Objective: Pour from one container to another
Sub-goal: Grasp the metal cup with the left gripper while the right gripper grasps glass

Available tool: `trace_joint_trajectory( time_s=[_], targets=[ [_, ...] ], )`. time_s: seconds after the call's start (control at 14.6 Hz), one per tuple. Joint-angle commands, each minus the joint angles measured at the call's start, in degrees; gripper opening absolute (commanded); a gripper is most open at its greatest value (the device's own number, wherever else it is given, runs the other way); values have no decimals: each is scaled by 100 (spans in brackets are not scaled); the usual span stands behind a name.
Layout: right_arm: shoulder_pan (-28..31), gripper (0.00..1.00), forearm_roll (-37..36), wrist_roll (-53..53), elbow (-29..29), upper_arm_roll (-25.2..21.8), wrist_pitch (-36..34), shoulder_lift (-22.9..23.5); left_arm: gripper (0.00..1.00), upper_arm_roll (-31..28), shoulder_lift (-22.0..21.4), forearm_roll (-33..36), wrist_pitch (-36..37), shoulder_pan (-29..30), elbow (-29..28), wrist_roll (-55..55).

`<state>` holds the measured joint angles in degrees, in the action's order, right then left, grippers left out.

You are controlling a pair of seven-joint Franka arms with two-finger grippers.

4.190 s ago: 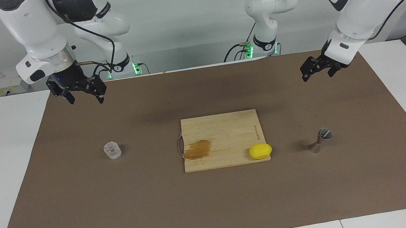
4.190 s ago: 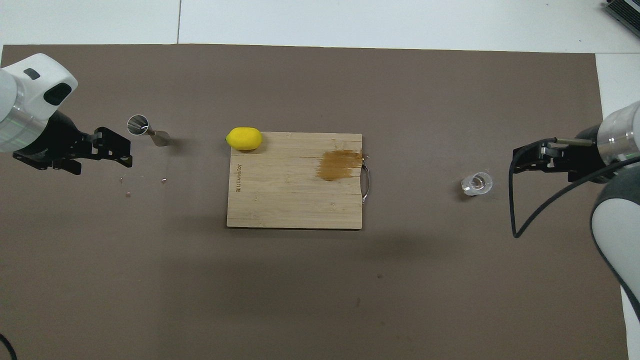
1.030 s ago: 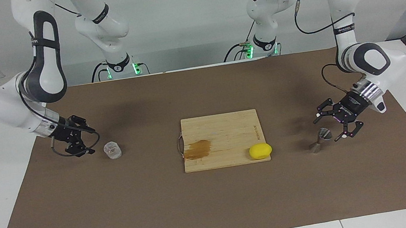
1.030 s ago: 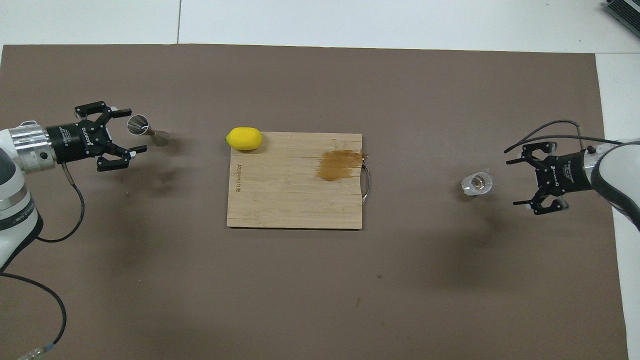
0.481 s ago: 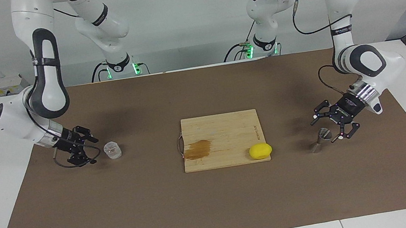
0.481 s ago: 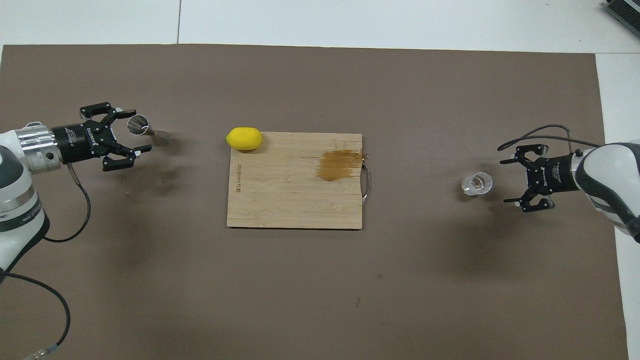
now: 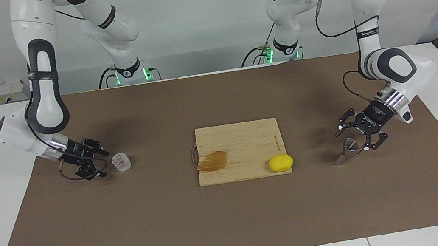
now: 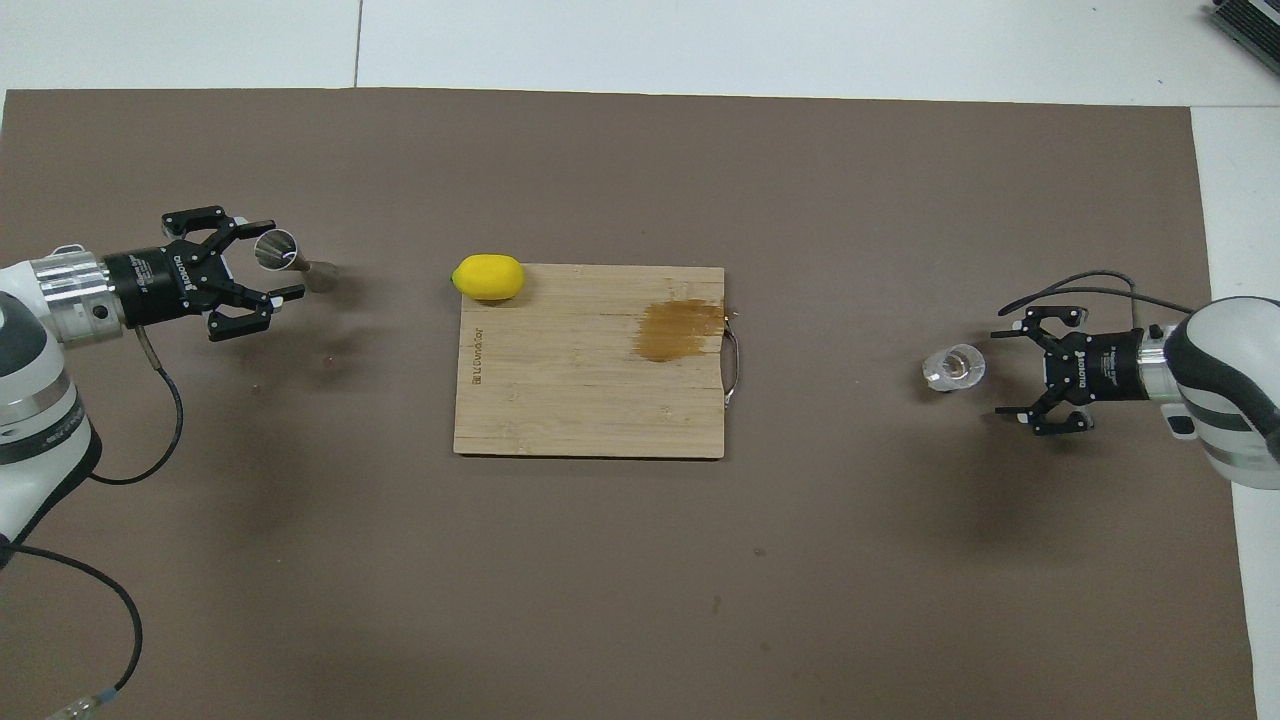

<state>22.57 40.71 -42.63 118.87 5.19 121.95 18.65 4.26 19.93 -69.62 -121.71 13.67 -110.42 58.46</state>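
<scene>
- Standing low beside the glass [image 7: 121,162], the right pincer [image 7: 99,161] has its fingers spread apart and holds nothing; the glass sits upright on the brown surface [image 7: 233,224], toward the right arm's end, just clear of the fingertips.
- The left pincer [image 7: 354,139] is likewise spread wide, with the jigger [image 7: 345,151] just at its fingertips; I cannot tell whether a finger touches it. The jigger stands upright toward the left arm's end of the surface.
- Both pincers come in sideways, which I take to be for gripping each vessel round its wall, so that the mouths stay free for pouring.
- The two vessels stand well apart with the board [image 7: 238,137] between them, so one, I reckon, must be carried over.
- A lemon [image 7: 280,162] rests at the board's corner; a brown stain [image 7: 213,161] marks the wood near its handle.
- Small print runs along the board's edge and on each pincer's body, but I cannot read it surely.
</scene>
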Motion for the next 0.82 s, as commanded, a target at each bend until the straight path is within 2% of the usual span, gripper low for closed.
trace_joint_trajectory(
  time_s=[0.0,0.07,0.27,0.48,0.76],
  targets=[
    [29,100,183,149,40,70,74,-11,23,-56,-174,-148,-107,-75,-252,-45],
    [46,100,210,132,40,70,39,-11,1,-56,-182,-148,-90,-57,-261,-36],
    [46,100,525,141,198,70,57,-63,0,-56,-191,-166,-28,-48,-252,-19],
    [2,100,842,132,286,70,48,-46,0,-65,-200,-166,340,-48,-164,130],
    [-7,100,1043,-44,435,88,39,-90,0,-4,-226,-148,823,-101,29,938]
  ],
)
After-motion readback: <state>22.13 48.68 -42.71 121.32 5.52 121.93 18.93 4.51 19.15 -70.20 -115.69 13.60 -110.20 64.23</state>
